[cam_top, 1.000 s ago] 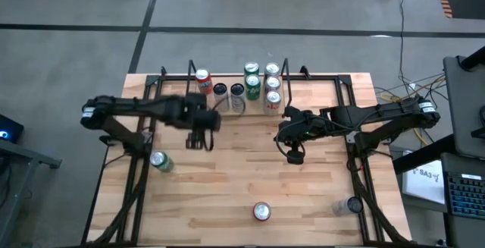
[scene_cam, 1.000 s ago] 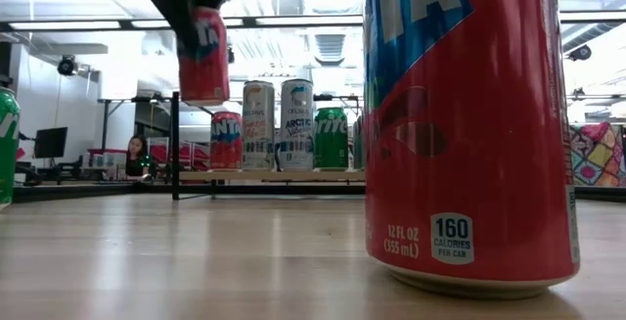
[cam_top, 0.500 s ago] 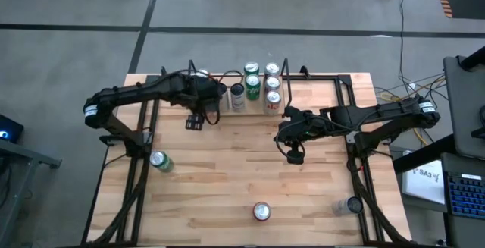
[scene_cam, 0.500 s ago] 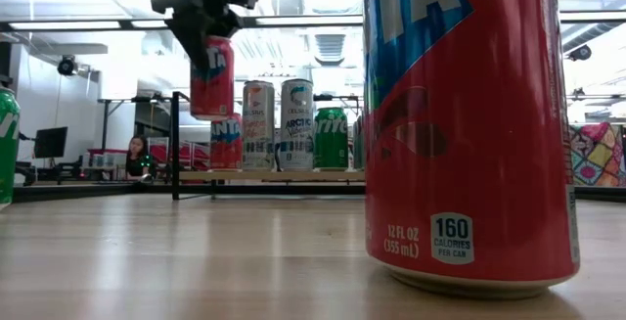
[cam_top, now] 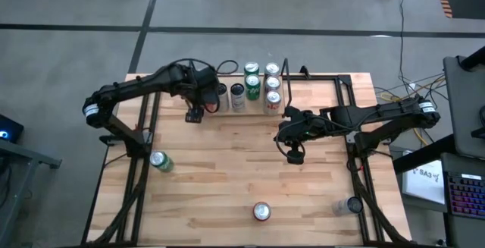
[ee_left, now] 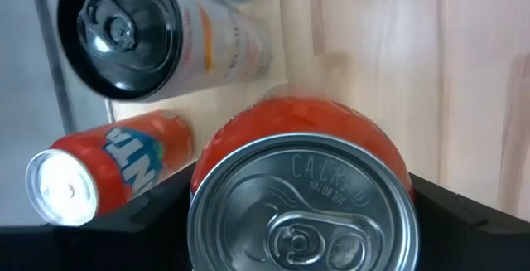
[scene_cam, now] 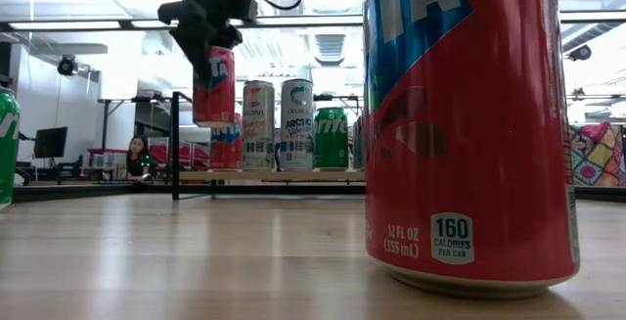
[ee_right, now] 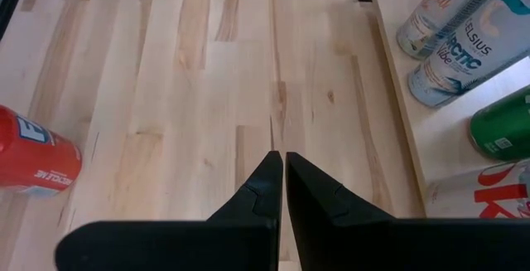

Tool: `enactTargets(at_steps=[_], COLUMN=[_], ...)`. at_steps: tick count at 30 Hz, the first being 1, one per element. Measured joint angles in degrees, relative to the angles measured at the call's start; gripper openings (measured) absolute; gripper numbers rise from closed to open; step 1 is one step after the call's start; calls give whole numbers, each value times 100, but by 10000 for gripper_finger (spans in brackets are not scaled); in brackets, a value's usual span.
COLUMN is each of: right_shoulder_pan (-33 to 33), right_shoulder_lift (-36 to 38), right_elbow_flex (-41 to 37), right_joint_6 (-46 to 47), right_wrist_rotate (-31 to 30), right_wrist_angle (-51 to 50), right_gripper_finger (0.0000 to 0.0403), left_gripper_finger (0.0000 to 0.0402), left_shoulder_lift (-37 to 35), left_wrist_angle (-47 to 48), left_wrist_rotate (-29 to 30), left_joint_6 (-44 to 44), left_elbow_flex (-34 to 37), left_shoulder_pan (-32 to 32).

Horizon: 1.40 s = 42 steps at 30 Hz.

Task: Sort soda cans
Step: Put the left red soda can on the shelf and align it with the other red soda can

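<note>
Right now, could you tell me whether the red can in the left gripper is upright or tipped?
Upright: the low view shows the red can hanging vertically from the left gripper, above the table.

Cans (cam_top: 252, 86) rowed at table's (cam_top: 227, 180) far edge — (three apart, nearer).

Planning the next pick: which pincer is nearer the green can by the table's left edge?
Left. The left pincer is up by the back row; the right pincer is farther from the green can.

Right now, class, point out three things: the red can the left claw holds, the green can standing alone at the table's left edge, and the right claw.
Held red can (scene_cam: 213, 87): low view, printed side.
Lone green can (cam_top: 158, 160): high view, top.
Right claw (ee_right: 284, 170): right wrist view, between fingertips.
</note>
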State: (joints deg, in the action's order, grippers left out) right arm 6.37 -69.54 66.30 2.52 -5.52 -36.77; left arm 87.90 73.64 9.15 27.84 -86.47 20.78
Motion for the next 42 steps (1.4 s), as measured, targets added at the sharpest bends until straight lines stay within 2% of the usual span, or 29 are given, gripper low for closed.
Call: enactTargets(at_steps=[33, 42], right_shoulder_pan=[-1, -2], right_shoulder_lift=[0, 0], right_elbow_flex=[0, 0], right_joint_6=[-15, -4], right_wrist_rotate=[-1, -2], right_wrist_angle=[-1, -1], right_gripper_finger=[9, 9], left_gripper_finger=[288, 288], left_shoulder_lift=[0, 9], left_wrist_angle=[-1204, -1269], left_wrist_rotate=[-73, -71], left_joint_6=[367, 367], left_elbow_flex=[1185, 1245], left_shoulder_pan=[593, 597])
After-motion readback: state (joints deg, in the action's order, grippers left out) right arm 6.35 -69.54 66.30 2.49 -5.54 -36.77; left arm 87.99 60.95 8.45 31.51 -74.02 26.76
